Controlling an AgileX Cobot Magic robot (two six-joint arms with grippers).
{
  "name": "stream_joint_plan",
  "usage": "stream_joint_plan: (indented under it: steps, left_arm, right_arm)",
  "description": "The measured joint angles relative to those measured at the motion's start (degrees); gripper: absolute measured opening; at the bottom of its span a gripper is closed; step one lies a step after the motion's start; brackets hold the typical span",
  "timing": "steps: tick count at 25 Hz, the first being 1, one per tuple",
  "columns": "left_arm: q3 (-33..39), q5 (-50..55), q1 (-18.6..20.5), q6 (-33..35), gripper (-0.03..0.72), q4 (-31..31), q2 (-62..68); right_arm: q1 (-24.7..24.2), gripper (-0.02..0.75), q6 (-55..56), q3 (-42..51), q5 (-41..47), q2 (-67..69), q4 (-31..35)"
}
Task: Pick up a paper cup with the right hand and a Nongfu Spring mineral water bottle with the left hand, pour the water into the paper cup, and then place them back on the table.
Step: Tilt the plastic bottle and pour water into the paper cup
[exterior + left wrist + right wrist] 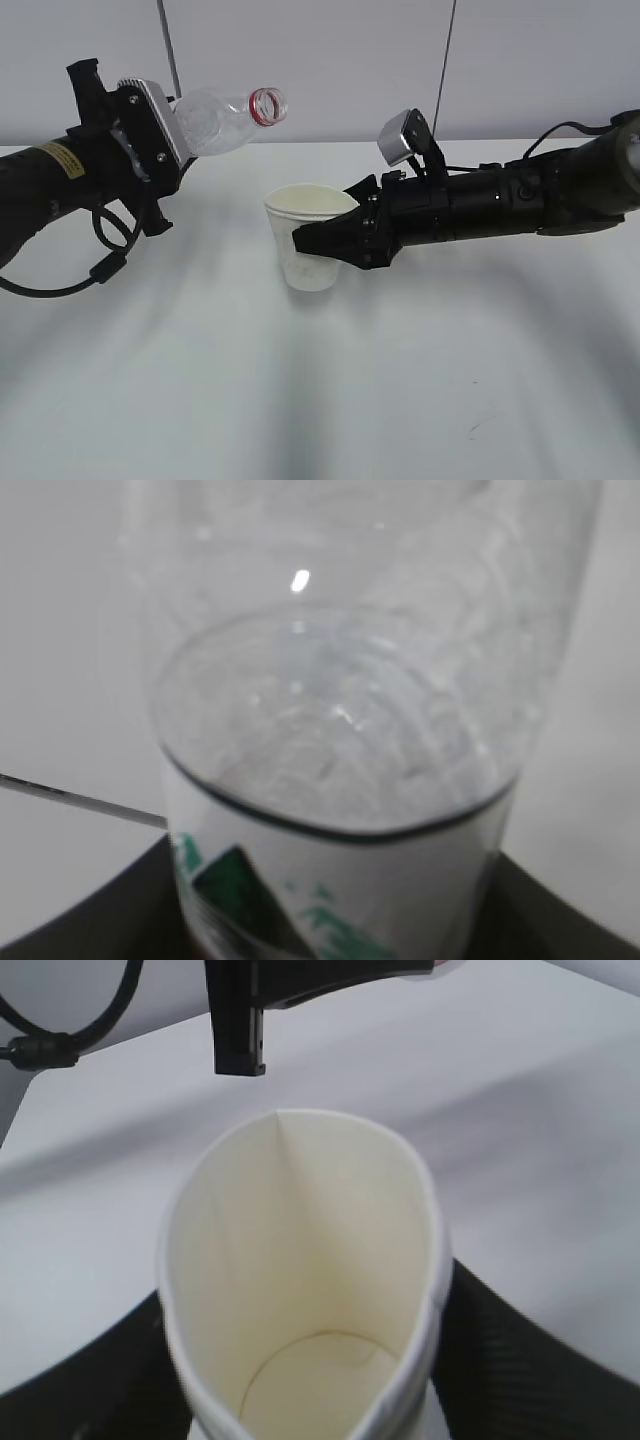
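Note:
My left gripper [165, 150] is shut on the Nongfu Spring bottle [222, 120], held in the air and tilted, its uncapped red-ringed mouth [267, 106] pointing right and slightly up, left of and above the cup. The left wrist view shows the clear bottle [340, 740] and its white-and-green label between the dark jaws. My right gripper [335, 240] is shut on the off-white paper cup [310, 240], squeezed to an oval, near the table [320, 400]. In the right wrist view the cup [300, 1290] stands open-mouthed between the black fingers [520, 1350]; its cream inside looks dry.
The white tabletop spreads in front of and around both arms. A grey wall with two dark vertical seams [170, 50] stands behind. A faint scuff mark [478, 424] lies at the front right. The left arm's cable loop [110, 240] hangs beneath it.

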Motion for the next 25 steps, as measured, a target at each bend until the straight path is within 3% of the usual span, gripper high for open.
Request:
stream_joint_plan:
  steps: [14,25]
  left_arm:
    - [0.0,0.0,0.0,13.46,0.412,-3.95,0.0]
    - [0.0,-0.77,0.0,19.54,0.41,-4.66,0.0]
  right_arm:
    - [0.62,0.485,0.22,0.0,0.74,0.0,-0.13]
    - [0.62,0.485,0.35,0.0,0.86,0.0,-0.13]
